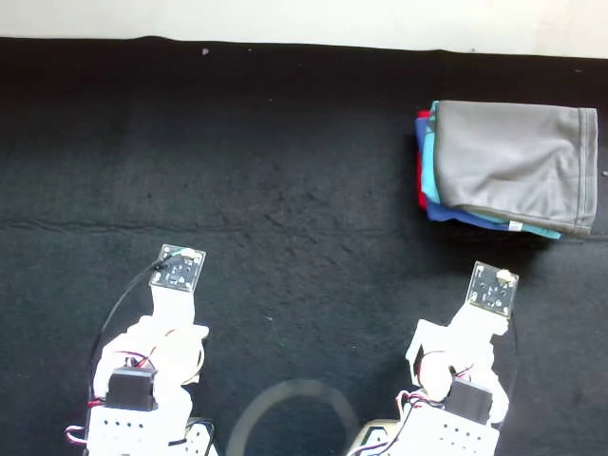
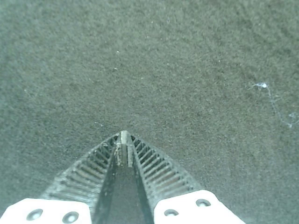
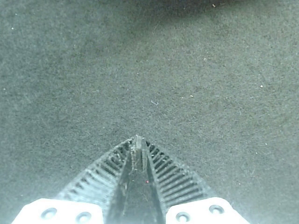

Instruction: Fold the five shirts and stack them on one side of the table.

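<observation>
Left end effector (image 2: 124, 142): fingers pressed together at the tips, nothing between them, bare dark felt of the desk (image 1: 285, 171) below. Right end effector (image 3: 138, 144): likewise closed and empty over felt. Stack of folded shirts (image 1: 503, 171) sits at the far right of the desk in the high view, grey shirt (image 1: 522, 152) on top, teal, blue and red edges showing beneath. Stack lies apart from both arms, nearer the one at picture right.

lower shirts (image 1: 430, 171) mostly hidden under grey shirt (image 1: 518, 161); count unclear.
</observation>
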